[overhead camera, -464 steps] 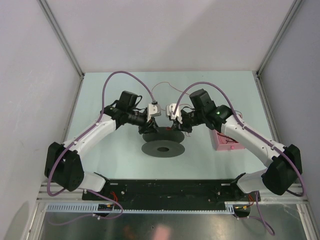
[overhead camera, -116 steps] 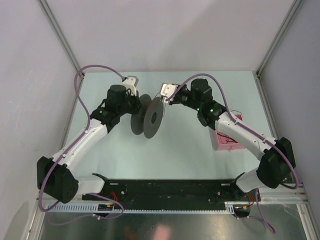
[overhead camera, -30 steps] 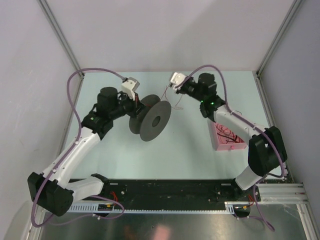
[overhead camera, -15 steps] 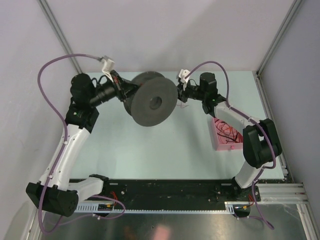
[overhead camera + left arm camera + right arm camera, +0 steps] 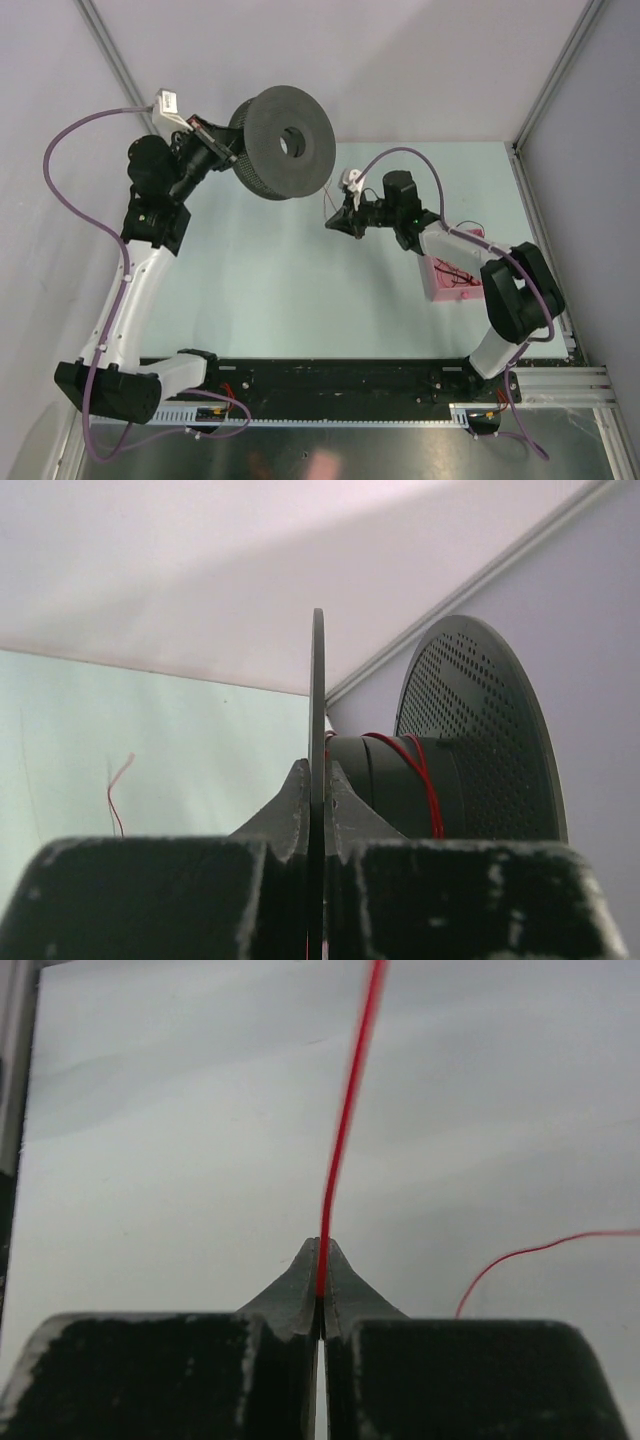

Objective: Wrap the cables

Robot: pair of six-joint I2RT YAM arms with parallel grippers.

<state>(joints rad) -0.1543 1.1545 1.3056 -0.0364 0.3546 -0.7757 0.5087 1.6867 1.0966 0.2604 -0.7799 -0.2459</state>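
My left gripper [image 5: 228, 152] is shut on the near flange of the black spool [image 5: 288, 142] and holds it high at the back left. In the left wrist view the flange edge [image 5: 318, 710] sits between the pads, and red cable [image 5: 425, 780] is wound on the hub. My right gripper [image 5: 333, 222] is shut on a thin red cable [image 5: 345, 1130] that runs up from its tips [image 5: 321, 1260]. In the top view the red cable [image 5: 327, 205] runs from the right gripper toward the spool. A second red strand [image 5: 520, 1255] curls at the right.
A pink box [image 5: 452, 277] holding loose red cables lies at the right of the pale green table [image 5: 280, 290]. Grey walls with metal corner posts [image 5: 545, 85] close in the back and sides. A loose red cable end [image 5: 115, 795] shows in the left wrist view.
My left arm has lifted the spool higher and turned it toward the back wall. My right gripper has moved a little toward the back, with the red cable in it.
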